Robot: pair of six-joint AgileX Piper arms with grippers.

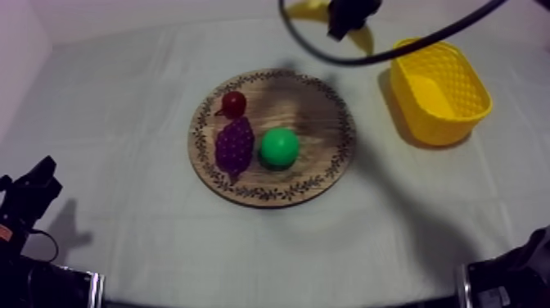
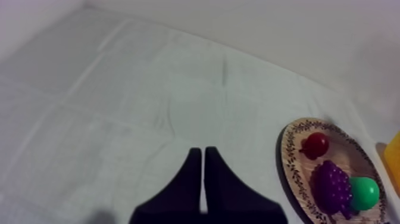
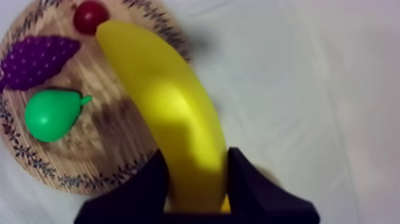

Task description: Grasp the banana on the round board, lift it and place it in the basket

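Note:
My right gripper (image 1: pixel 350 18) hangs high at the far side of the table, between the round wooden board (image 1: pixel 319 176) and the yellow basket (image 1: pixel 440 90), shut on the yellow banana (image 1: pixel 362 37). From the right wrist, the banana (image 3: pixel 169 107) stands out long between the black fingers (image 3: pixel 143 187), above the board's rim (image 3: pixel 71 176). The basket holds nothing. My left gripper (image 2: pixel 203 156) rests low at the near left over bare cloth, fingers together as a narrow wedge.
On the board lie a purple bunch of grapes (image 1: pixel 235 144), a green pear (image 1: pixel 279 147) and a small red fruit (image 1: pixel 233 103). Grey-white cloth (image 1: pixel 123 106) covers the table around the board.

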